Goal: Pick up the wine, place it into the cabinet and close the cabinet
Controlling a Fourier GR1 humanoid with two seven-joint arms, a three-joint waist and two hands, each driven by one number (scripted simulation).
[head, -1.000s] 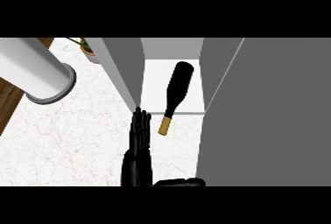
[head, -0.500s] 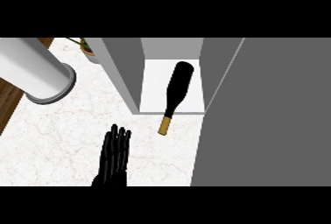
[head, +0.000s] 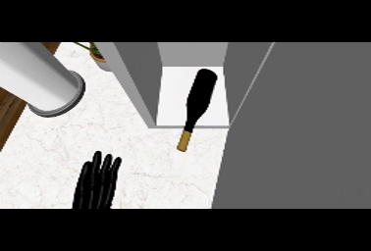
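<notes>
The wine bottle lies on its side inside the cabinet, on the white floor of the compartment. Its black body points toward the back of the cabinet, and its neck points toward the front. The gold cap end of the neck sticks out over the front edge of the compartment, so it lies above the white marble tabletop. The bottle is a little tilted in the view, with the cap end more to the left than the body. Nothing touches the bottle.

The cabinet door is open. It shows as a big grey panel at the right side of the view, from the top down to the lower edge. The grey left wall of the cabinet stands between the compartment and the open part of the tabletop.

The left hand shows at the lower left, above the tabletop, well apart from the bottle and from the cabinet. Its black fingers are straight and close together, pointing up in the view, and it holds nothing. The right hand does not show in this view.

At the upper left a large pale cylinder stands on the tabletop. Just behind it, near the cabinet wall, a small potted plant is partly visible. A strip of brown wooden floor shows at the far left edge.
</notes>
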